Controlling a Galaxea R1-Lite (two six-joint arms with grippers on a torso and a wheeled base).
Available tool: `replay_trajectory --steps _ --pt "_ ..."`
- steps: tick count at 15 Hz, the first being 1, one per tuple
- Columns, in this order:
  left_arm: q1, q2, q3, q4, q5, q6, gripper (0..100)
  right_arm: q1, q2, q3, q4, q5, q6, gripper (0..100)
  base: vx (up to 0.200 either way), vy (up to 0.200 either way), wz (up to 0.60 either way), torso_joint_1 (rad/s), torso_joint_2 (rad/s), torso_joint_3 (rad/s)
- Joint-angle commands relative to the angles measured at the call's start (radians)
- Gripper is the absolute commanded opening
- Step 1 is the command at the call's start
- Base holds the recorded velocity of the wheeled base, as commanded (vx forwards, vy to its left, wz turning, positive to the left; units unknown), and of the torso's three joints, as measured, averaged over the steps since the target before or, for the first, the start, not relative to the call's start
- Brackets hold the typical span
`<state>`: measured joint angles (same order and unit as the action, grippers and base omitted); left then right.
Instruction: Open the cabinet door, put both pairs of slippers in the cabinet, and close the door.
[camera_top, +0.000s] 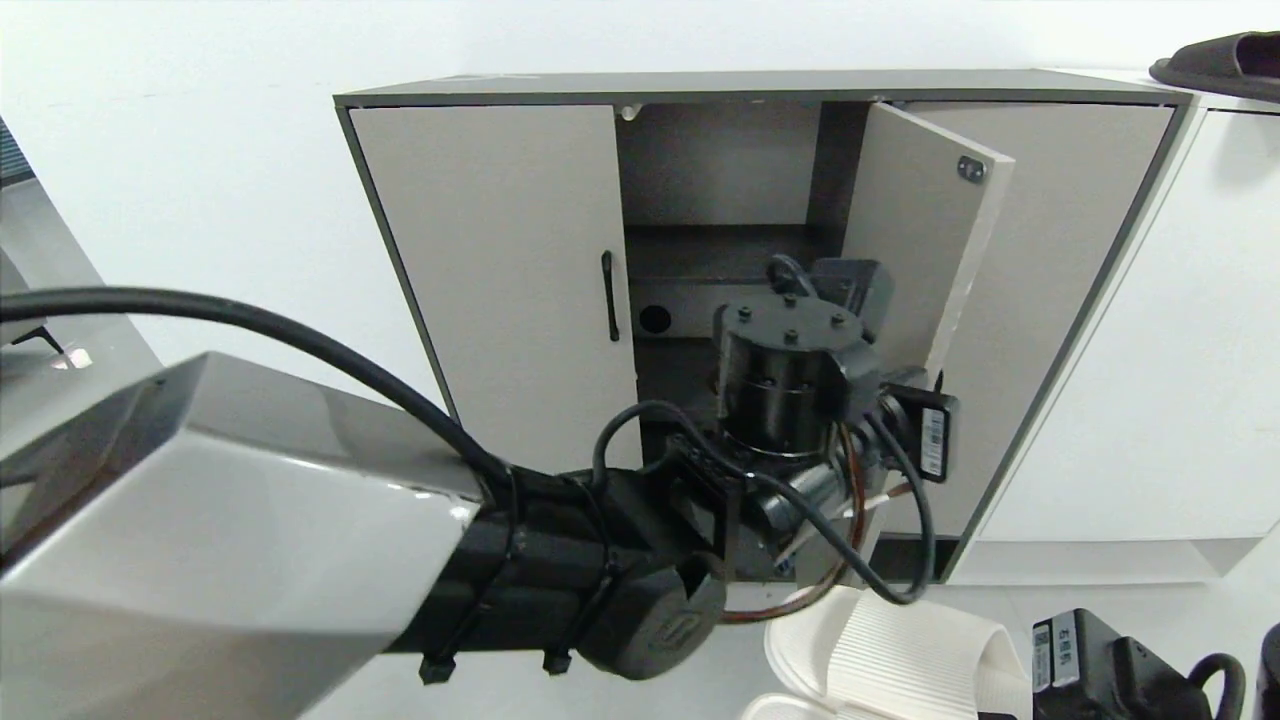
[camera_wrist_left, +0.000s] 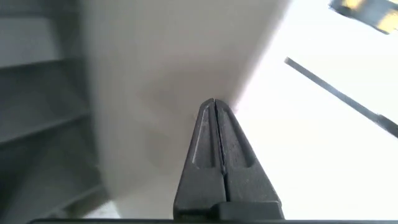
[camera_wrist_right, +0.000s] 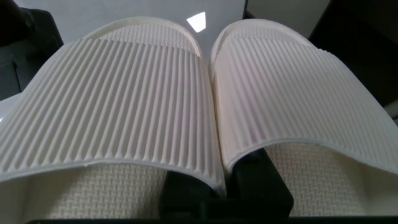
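Observation:
The grey cabinet (camera_top: 500, 250) stands against the wall with its right door (camera_top: 920, 230) swung partly open and its left door (camera_top: 490, 260) closed. Dark shelves (camera_top: 720, 250) show in the gap. My left gripper (camera_wrist_left: 214, 102) is shut, empty, with its tips at the open door's free edge. A pair of white ribbed slippers (camera_wrist_right: 149, 93) lies side by side, also low in the head view (camera_top: 900, 650). My right gripper (camera_wrist_right: 224, 186) is shut on their two adjoining inner walls, one finger (camera_wrist_right: 261, 193) inside each slipper. A dark slipper (camera_top: 1220, 62) rests on the white unit at the far right.
A white cabinet unit (camera_top: 1150, 350) adjoins the grey one on the right. My left arm (camera_top: 600, 560) crosses in front of the closed left door, whose black handle (camera_top: 608, 295) sits near the opening. The floor in front is pale and bare.

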<state>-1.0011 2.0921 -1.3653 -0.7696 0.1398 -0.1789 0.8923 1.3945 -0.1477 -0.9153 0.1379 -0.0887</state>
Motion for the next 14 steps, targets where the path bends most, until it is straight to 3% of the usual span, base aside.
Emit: replay_trajectory --steps 1,3,5,8,9,10,11,13,14 --pt "-0.068 0.003 0.000 -0.002 0.004 0.001 0 0.000 0.006 0.002 0.000 0.000 0.000 0 0.000 0.000 0.00 0.000 0.00 0.000" --pt "-0.073 -0.015 0.000 -0.004 0.004 0.004 0 -0.004 0.008 0.002 0.000 0.002 0.000 0 0.000 0.000 0.00 0.000 0.00 0.000" --pt "-0.021 -0.038 0.017 -0.004 0.026 0.004 0 -0.007 0.009 0.002 0.000 0.002 0.000 0 0.000 0.000 0.00 0.000 0.00 0.000" --pt "0.145 -0.093 0.063 0.000 0.040 0.016 0 -0.007 0.009 0.002 0.000 0.002 0.000 0 0.000 0.000 0.00 0.000 0.00 0.000" --pt "0.225 -0.116 0.089 -0.007 0.086 0.064 0 -0.007 0.009 0.002 0.000 0.002 0.000 0 0.000 0.000 0.00 0.000 0.00 0.000" --pt "0.294 -0.165 0.158 -0.028 0.156 0.131 0 -0.007 0.009 -0.001 0.000 0.000 0.000 0 0.000 0.000 0.00 0.000 0.00 0.000" --pt "0.338 -0.244 0.258 -0.076 0.184 0.162 0 -0.007 0.009 -0.007 0.000 -0.001 0.003 0 0.000 0.000 0.00 0.000 0.00 0.000" --pt "0.377 -0.506 0.528 -0.076 0.190 0.170 0 -0.030 0.032 -0.029 -0.002 -0.069 0.004 0 0.000 0.000 0.00 0.000 0.00 0.000" --pt "0.381 -0.583 0.594 -0.059 0.207 0.170 0 -0.033 0.032 -0.033 -0.002 -0.100 0.009 0 0.000 0.000 0.00 0.000 0.00 0.000"
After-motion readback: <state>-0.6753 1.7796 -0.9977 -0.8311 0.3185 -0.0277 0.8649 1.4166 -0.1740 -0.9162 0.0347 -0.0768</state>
